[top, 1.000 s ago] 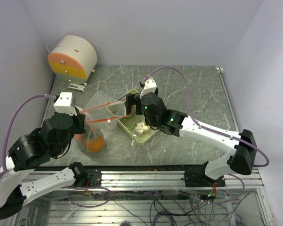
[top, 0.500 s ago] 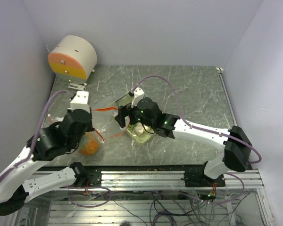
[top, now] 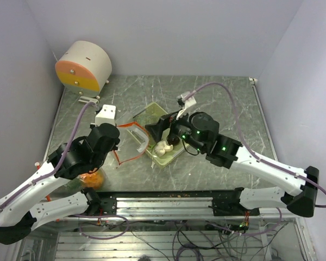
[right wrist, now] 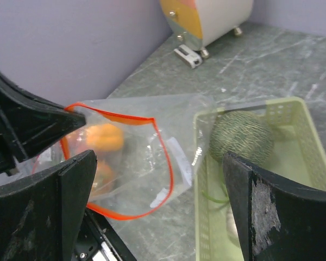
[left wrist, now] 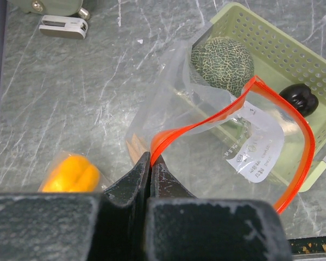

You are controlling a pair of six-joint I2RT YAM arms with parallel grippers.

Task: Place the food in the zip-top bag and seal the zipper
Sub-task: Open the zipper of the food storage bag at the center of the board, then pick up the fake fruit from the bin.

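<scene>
Left gripper (left wrist: 151,163) is clamped on the zip-top bag (left wrist: 206,125) at its red rim, with the orange fruit (left wrist: 70,174) lying outside it. My right gripper (right wrist: 160,163) hangs wide and empty. Loading is underway, I judge: next it must close on the melon (right wrist: 242,136) in the basket (right wrist: 285,102).

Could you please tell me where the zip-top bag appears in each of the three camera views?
Top external: the bag lies left of centre, just left of the basket.
Left wrist: the bag fills the centre, its orange rim pinched by the left gripper.
Right wrist: the bag sits left of centre, orange rim showing.
Shared landmark: the pale green basket, next to the bag in every view.
</scene>
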